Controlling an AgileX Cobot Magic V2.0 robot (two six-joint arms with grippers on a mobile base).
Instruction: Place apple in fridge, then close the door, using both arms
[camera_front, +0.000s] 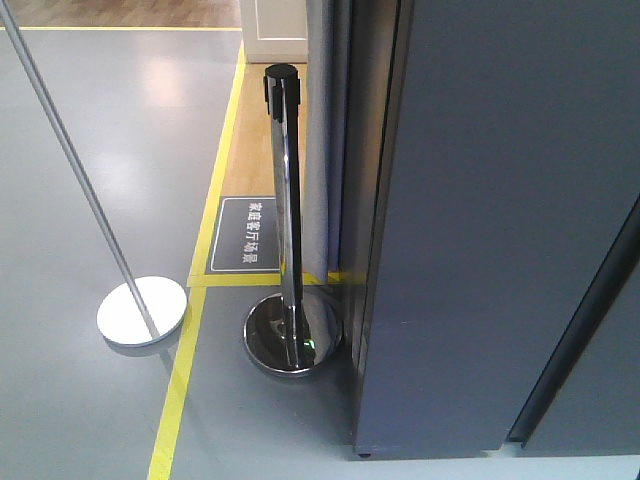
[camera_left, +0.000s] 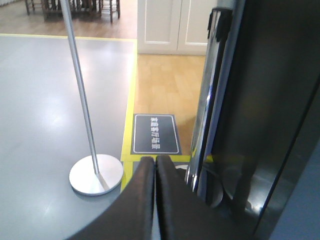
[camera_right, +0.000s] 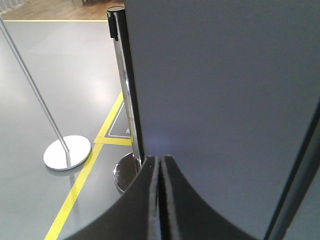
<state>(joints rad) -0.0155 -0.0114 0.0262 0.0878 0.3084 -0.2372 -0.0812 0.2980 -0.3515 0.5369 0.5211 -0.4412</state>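
1. Grey, flat, matte fridge (camera_front: 500, 230) side fills right half of front view; chrome stanchion (camera_front: 283, 220) just beside. No apple visible, no door gap.
2. Left gripper (camera_left: 155, 162) clenched, empty, pads together, likely parked near chrome post.
3. Right gripper (camera_right: 161, 162) clenched, empty, facing smooth grey panel, perhaps ready to push.

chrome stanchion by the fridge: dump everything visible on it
The stanchion is a slim mirror-chrome post with a black cap holding the belt cassette, set in a domed chrome base on the grey floor. It stands upright, leaning slightly in the front view, close beside the dark grey fridge; whether they touch is unclear. Its base sits next to the yellow floor tape. No belt is pulled out. Neither gripper touches it.
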